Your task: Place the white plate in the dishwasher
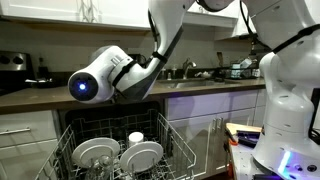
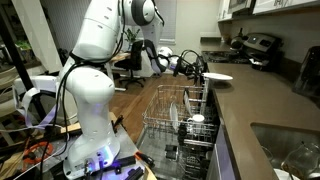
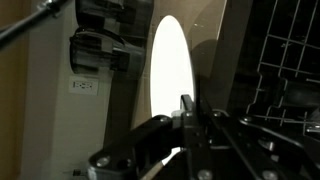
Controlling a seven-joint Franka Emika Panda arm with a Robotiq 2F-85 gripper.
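The white plate [image 3: 170, 65] fills the middle of the wrist view, seen nearly edge-on, and my gripper [image 3: 185, 104] is shut on its lower rim. In an exterior view the gripper [image 2: 203, 71] holds the plate [image 2: 222, 76] roughly level above the counter edge, just past the far end of the dishwasher rack [image 2: 160, 118]. The dishwasher is open and its wire rack [image 1: 172, 140] is pulled out. In the other exterior view the arm's wrist [image 1: 95, 82] hangs over the rack, and the gripper and the held plate are hidden behind it.
Two other white plates [image 1: 97, 153] [image 1: 141, 155] and a small white cup [image 1: 136, 137] stand in the rack. The dark countertop [image 2: 240, 110] runs alongside with a sink [image 2: 290, 150]. Pots and clutter line the back counter [image 1: 200, 72]. Rack wires [image 3: 285, 60] show at right.
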